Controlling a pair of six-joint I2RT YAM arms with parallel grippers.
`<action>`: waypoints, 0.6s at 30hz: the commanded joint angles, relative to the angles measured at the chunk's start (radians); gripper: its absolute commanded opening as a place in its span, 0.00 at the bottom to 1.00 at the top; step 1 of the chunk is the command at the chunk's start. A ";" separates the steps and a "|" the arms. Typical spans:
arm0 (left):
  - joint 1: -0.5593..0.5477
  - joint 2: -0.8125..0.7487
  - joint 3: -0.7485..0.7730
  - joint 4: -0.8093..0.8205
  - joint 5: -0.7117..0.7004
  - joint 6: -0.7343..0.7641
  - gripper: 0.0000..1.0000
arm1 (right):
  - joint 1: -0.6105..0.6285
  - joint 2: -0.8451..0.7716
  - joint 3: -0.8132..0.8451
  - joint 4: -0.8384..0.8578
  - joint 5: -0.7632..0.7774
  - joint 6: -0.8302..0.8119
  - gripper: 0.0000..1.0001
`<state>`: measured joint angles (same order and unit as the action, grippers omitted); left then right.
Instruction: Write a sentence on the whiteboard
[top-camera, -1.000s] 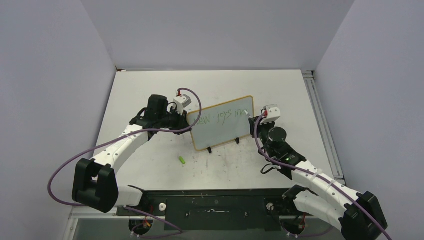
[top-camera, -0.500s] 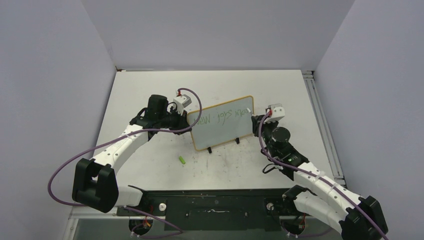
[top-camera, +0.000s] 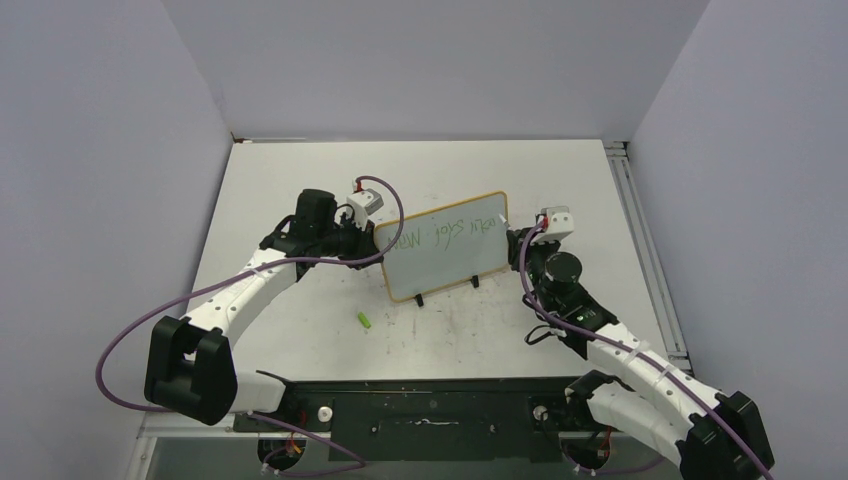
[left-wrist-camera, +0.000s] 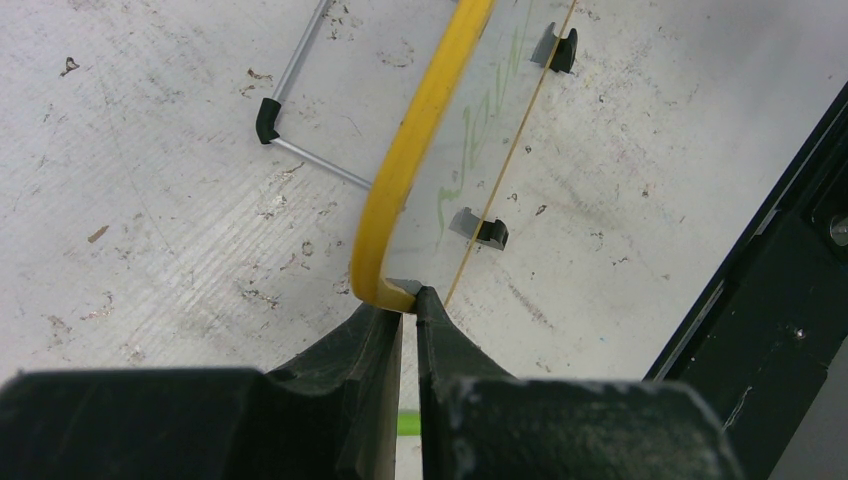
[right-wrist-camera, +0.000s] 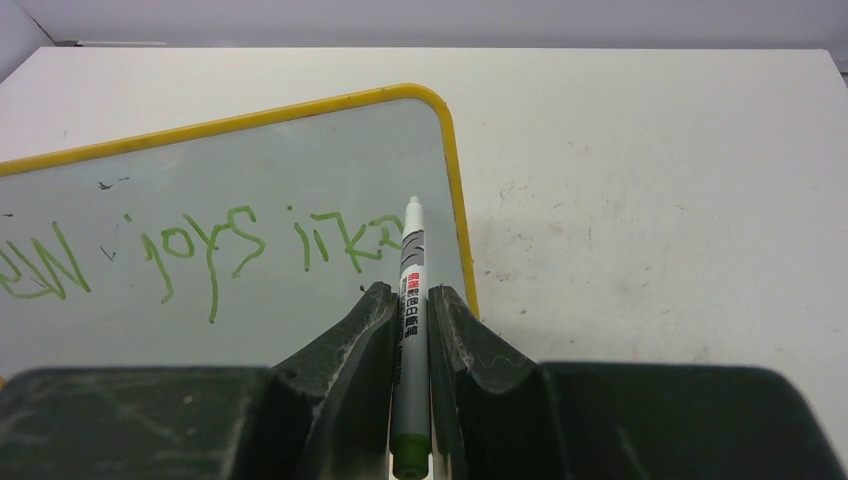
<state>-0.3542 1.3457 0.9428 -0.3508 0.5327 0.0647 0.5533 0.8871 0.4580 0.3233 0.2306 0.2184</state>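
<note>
From above, the board (top-camera: 445, 250) stands on its two feet mid-tabletop (top-camera: 300, 180), its face turned toward the arm bases. The left arm bends in from the near left, and its left hand (top-camera: 377, 250) is at the board's left edge. The right arm rises from the near right, and its right hand (top-camera: 515, 238) is at the board's right edge. A small green cap (top-camera: 365, 321) lies in front of the board's left end, apart from it. The left wrist view shows what the top view cannot: the left hand (left-wrist-camera: 410, 300) is nearly shut, its fingertips pinching the corner of the board's yellow frame. It also shows two black feet (left-wrist-camera: 480, 228) under the board and a thin metal rod (left-wrist-camera: 300, 150) behind it. The right wrist view shows the right hand (right-wrist-camera: 408, 295) clamped tight on a white marker (right-wrist-camera: 412, 270) that points away from the camera. The marker's tip is over the board's right end, just past the last of the green words (right-wrist-camera: 200, 245), which read "New joys" and then something unclear. Whether the tip touches the board cannot be told.
</note>
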 joint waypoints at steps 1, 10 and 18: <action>-0.019 0.023 0.017 -0.025 -0.022 0.035 0.00 | -0.014 0.015 0.010 0.059 -0.009 0.012 0.05; -0.019 0.023 0.019 -0.025 -0.023 0.035 0.00 | -0.022 0.038 0.010 0.071 -0.027 0.013 0.05; -0.019 0.023 0.018 -0.027 -0.023 0.035 0.00 | -0.022 0.042 0.005 0.060 -0.026 0.018 0.05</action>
<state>-0.3546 1.3468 0.9436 -0.3511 0.5320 0.0647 0.5362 0.9321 0.4583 0.3416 0.2089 0.2234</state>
